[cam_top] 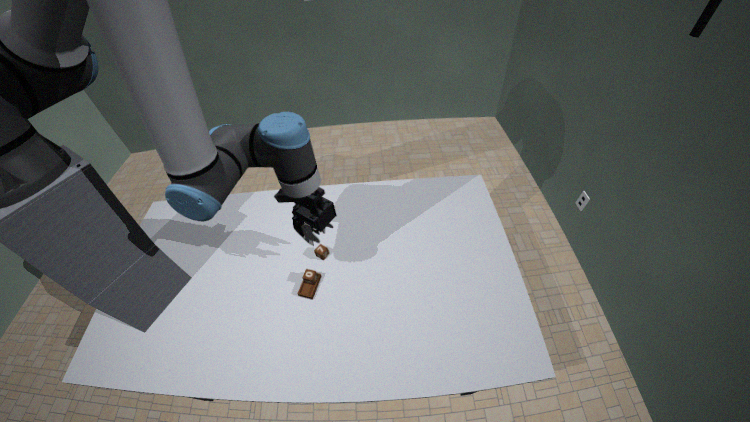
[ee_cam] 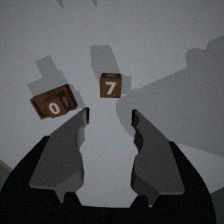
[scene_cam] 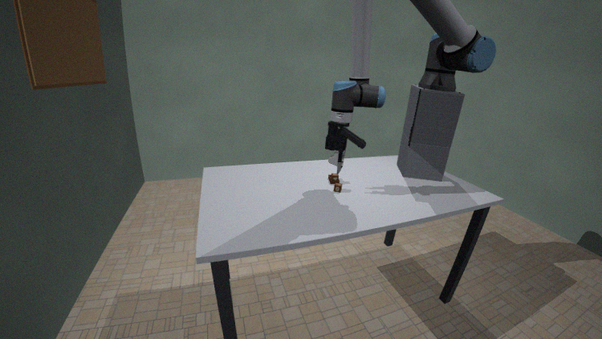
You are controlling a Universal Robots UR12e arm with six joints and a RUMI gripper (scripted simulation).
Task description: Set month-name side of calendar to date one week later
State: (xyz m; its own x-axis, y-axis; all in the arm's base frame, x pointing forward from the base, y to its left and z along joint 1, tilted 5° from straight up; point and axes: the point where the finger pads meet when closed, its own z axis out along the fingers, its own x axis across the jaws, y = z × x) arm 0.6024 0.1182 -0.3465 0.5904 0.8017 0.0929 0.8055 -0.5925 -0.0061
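The gripper (cam_top: 321, 234) (scene_cam: 339, 172) (ee_cam: 111, 116) is open and empty, above the table. A loose brown cube (cam_top: 321, 251) (scene_cam: 337, 188) (ee_cam: 110, 86) rests on the table just beyond the fingertips in the wrist view, not between them. It shows a white 7 in the wrist view, and its face toward the exterior camera carries a mark too small to read. The brown tray (cam_top: 307, 290) (scene_cam: 333, 181) holds the other cube (cam_top: 309, 275) (ee_cam: 54, 107) at its end nearer the loose cube. That cube shows a 0 on top. The month's name cannot be read in any view.
The white table (cam_top: 419, 314) (scene_cam: 252, 202) carries the tray and loose cube near its middle. The arm's grey pedestal (cam_top: 99, 251) (scene_cam: 433, 130) stands at one end. The tray is a short way to the left of the loose cube in the wrist view.
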